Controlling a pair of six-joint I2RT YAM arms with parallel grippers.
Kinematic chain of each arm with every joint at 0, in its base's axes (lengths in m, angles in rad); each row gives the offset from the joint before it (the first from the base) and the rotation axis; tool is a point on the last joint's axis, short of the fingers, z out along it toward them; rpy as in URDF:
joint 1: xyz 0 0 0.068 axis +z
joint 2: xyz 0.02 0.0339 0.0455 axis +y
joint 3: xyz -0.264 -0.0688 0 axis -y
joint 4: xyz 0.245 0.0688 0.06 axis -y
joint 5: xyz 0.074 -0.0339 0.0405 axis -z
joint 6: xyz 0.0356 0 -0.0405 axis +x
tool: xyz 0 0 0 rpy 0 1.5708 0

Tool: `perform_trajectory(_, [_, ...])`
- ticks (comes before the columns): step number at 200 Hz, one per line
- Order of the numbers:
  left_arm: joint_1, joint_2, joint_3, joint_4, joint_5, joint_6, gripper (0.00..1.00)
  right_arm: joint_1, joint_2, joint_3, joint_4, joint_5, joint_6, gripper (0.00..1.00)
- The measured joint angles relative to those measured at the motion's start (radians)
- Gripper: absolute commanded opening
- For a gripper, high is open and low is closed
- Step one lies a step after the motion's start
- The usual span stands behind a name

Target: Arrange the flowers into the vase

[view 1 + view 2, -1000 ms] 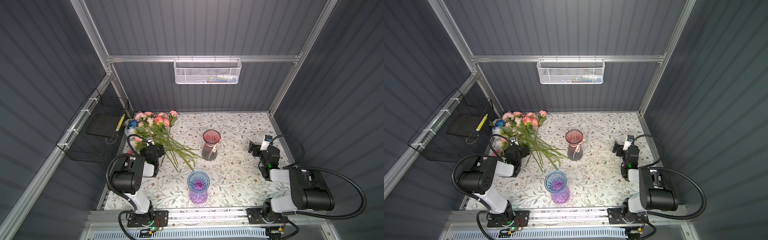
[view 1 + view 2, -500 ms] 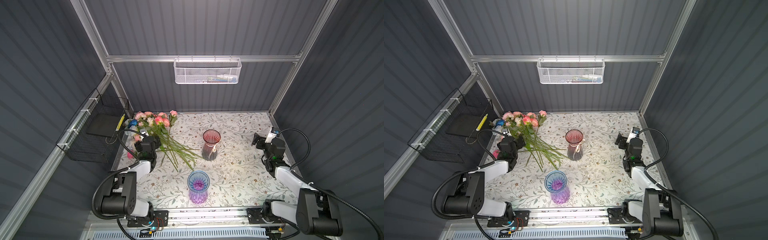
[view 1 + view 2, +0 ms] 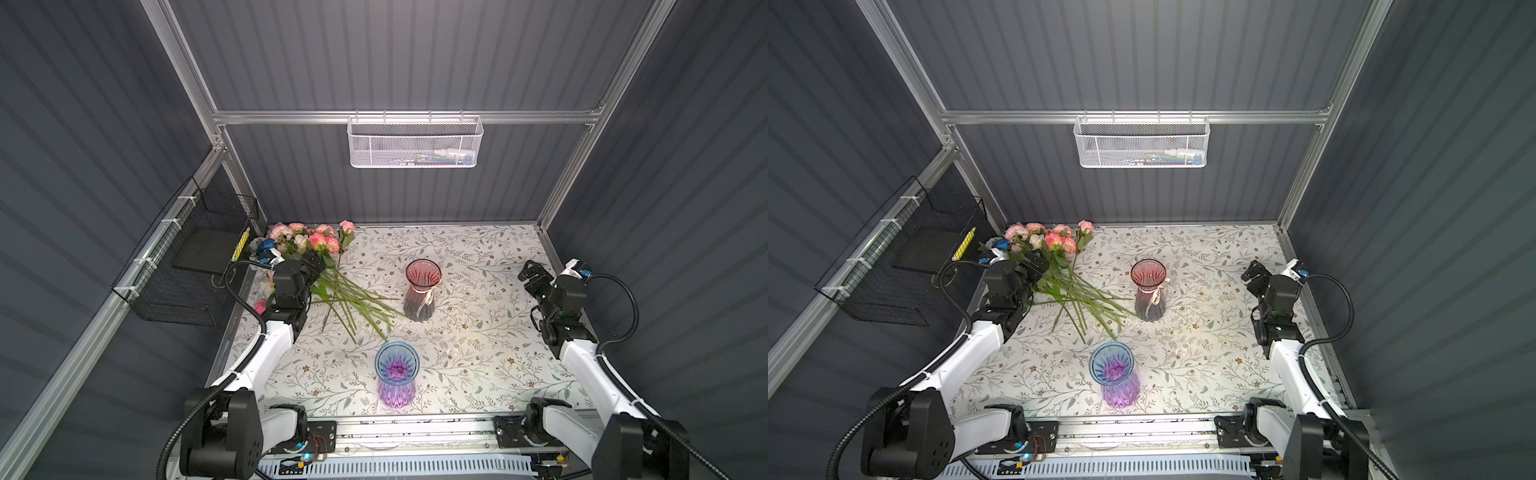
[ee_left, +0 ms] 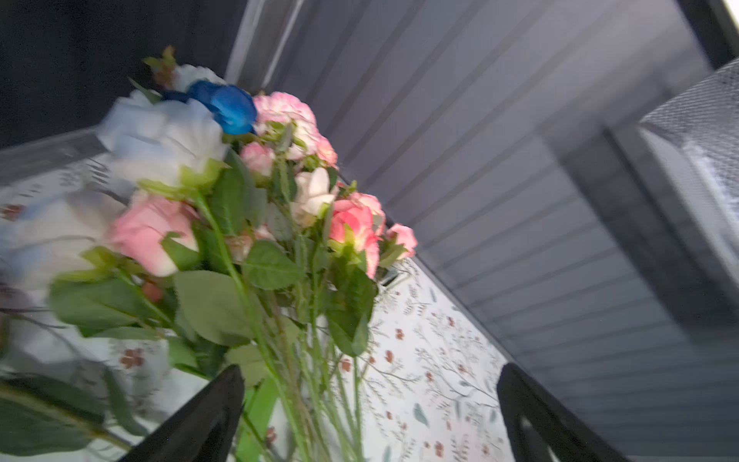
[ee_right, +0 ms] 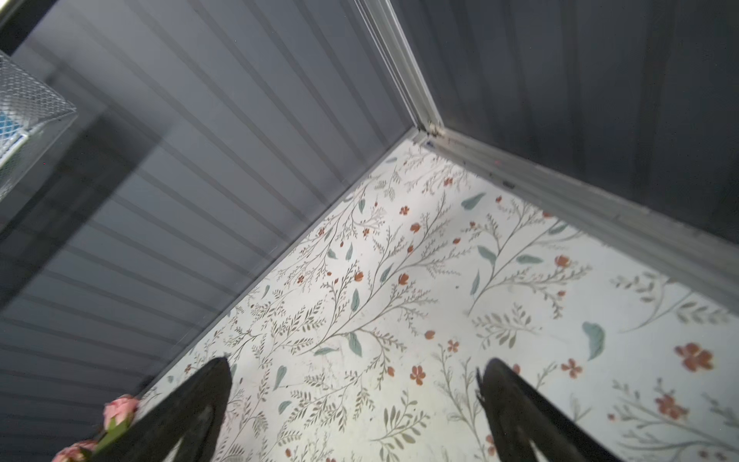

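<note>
Red vase, both top views only

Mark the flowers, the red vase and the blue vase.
flowers (image 3: 330, 280): a top view, where the green stems bunch.
red vase (image 3: 419, 299): a top view, ribbed body below the neck.
blue vase (image 3: 397, 368): a top view, inside the open mouth.

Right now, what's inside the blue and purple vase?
No stems inside the blue and purple vase: its open mouth shows only tinted glass. The flowers lie on the table. Nothing covers the mouth.
</note>
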Motion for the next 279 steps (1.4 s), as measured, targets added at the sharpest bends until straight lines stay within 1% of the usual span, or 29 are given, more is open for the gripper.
perform_trajectory(20, [-0.002,0.000,0.003,0.006,0.110,-0.053,1.00,-0.001,0.063,0.021,-0.047,-0.120,0.036,0.99])
perform_trajectory(39, [-0.022,0.000,0.017,-0.013,0.171,-0.065,1.00,0.000,0.102,0.057,-0.092,-0.212,0.039,0.99])
perform_trajectory(67, [-0.114,-0.016,0.037,-0.054,0.192,-0.042,0.99,0.003,0.130,0.111,-0.132,-0.344,0.023,0.99])
perform_trajectory(82, [-0.160,-0.029,0.051,-0.080,0.203,-0.025,0.99,0.017,0.135,0.137,-0.159,-0.397,0.004,0.99])
perform_trajectory(96, [-0.199,-0.039,0.066,-0.098,0.225,-0.014,0.95,0.050,0.134,0.169,-0.198,-0.429,-0.019,0.99])
perform_trajectory(113, [-0.249,-0.054,0.085,-0.129,0.240,0.001,0.87,0.122,0.135,0.228,-0.268,-0.446,-0.059,0.93])
perform_trajectory(133, [-0.324,-0.076,0.119,-0.187,0.246,0.026,0.80,0.239,0.148,0.335,-0.362,-0.439,-0.123,0.87])
perform_trajectory(149, [-0.395,-0.095,0.154,-0.247,0.248,0.054,0.78,0.328,0.171,0.424,-0.426,-0.429,-0.174,0.81])
perform_trajectory(162, [-0.446,-0.111,0.181,-0.301,0.242,0.078,0.73,0.384,0.201,0.491,-0.473,-0.426,-0.206,0.75])
perform_trajectory(172, [-0.483,-0.123,0.196,-0.341,0.237,0.098,0.72,0.417,0.233,0.543,-0.516,-0.416,-0.219,0.72])
perform_trajectory(183, [-0.515,-0.135,0.208,-0.386,0.232,0.113,0.68,0.451,0.276,0.603,-0.569,-0.389,-0.246,0.70])
perform_trajectory(205, [-0.545,-0.147,0.222,-0.472,0.228,0.140,0.68,0.513,0.373,0.713,-0.668,-0.328,-0.281,0.62])
perform_trajectory(236, [-0.567,-0.178,0.227,-0.573,0.224,0.168,0.68,0.580,0.457,0.814,-0.788,-0.245,-0.322,0.59])
perform_trajectory(279, [-0.568,-0.259,0.227,-0.634,0.222,0.193,0.69,0.647,0.544,0.937,-0.906,-0.154,-0.363,0.46])
